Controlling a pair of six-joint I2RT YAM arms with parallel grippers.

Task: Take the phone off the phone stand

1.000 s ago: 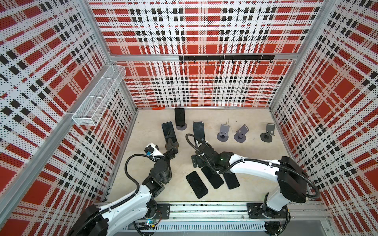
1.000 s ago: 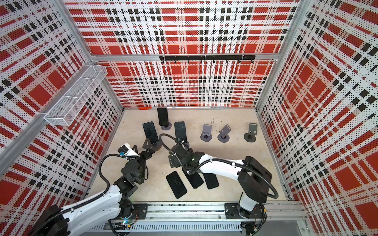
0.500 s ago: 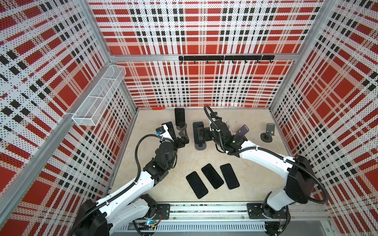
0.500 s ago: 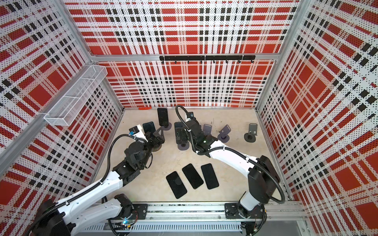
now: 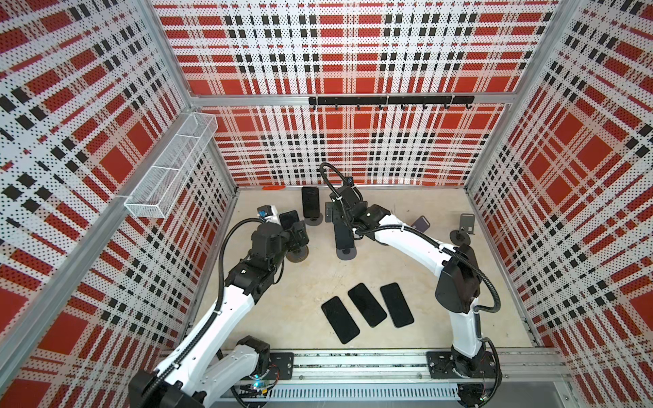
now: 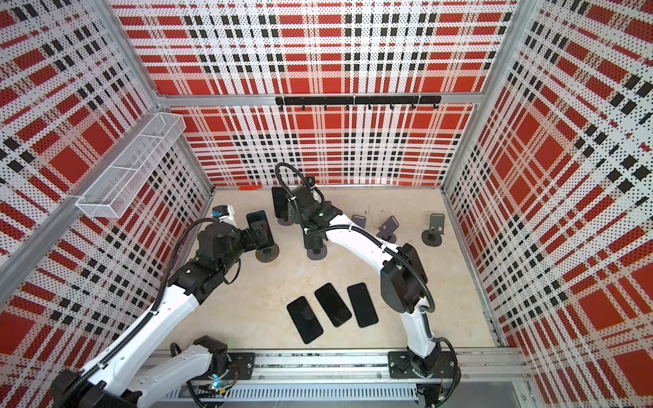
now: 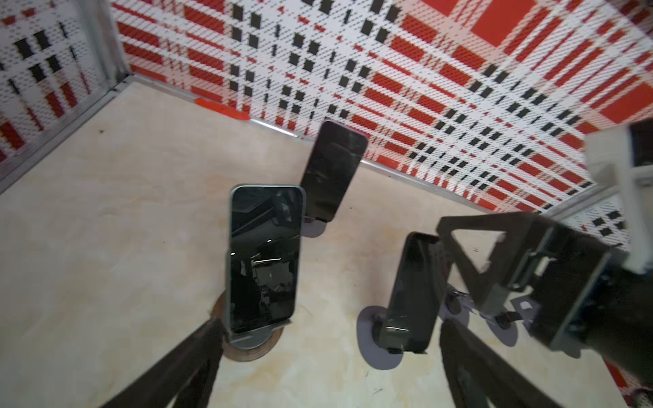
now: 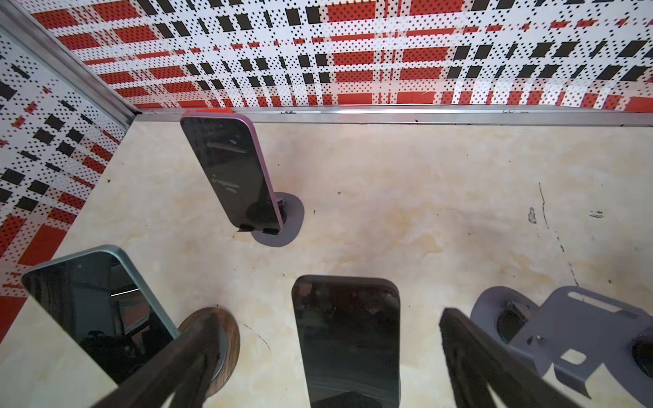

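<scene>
Between my right claw's parted, empty fingers stands the phone, touching neither; left claw hangs likewise released.

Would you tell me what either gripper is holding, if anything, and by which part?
Nothing is held: the left gripper and the right gripper are both open and empty.

R arm: 1 s back low at bench front-centre, over flat phones; now stretched toward bench rear.
Right gripper: now astride middle standing phone, jaws apart, no contact.
L arm: was already reached fwd; now still so, slightly higher.
Left gripper: now up at teal-edged phone, jaws apart.
</scene>
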